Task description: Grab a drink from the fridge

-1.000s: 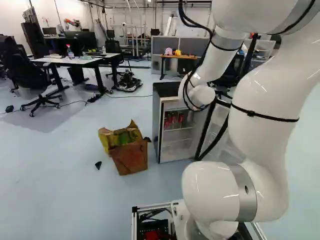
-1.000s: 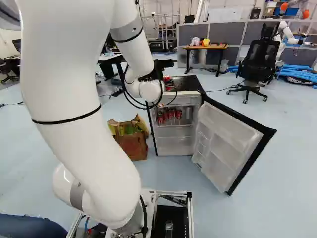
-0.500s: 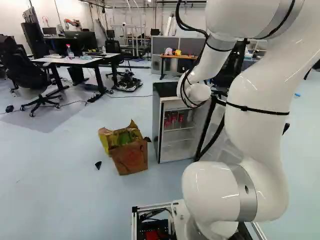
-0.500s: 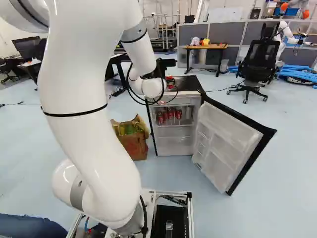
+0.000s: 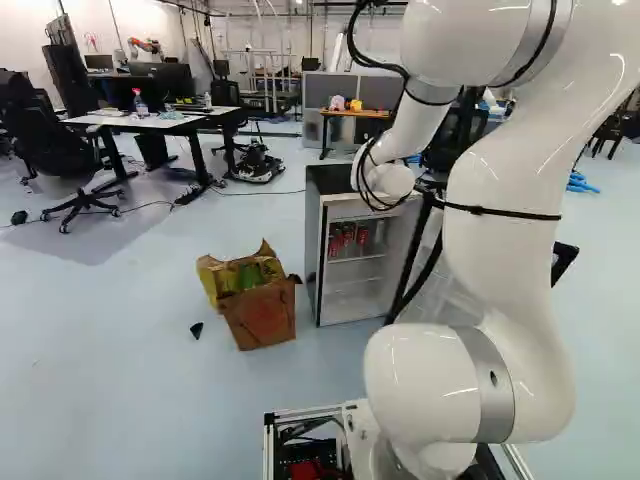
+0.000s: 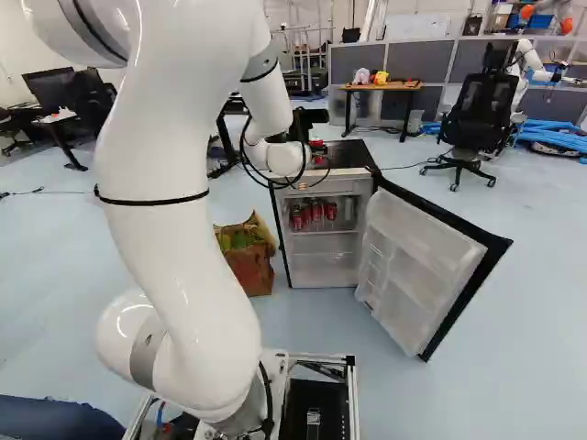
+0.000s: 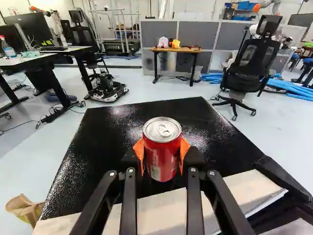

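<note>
One grab done, holds a can [image 7: 163, 164] snugly in the gripper [image 7: 162, 152] with the fridge [image 7: 93, 171] beneath, and likely needs only to carry it clear and deliver it.

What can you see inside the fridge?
Red cans stand on a shelf in the fridge, beside something pale I can't identify; whatever is behind the cans is hidden.
</note>
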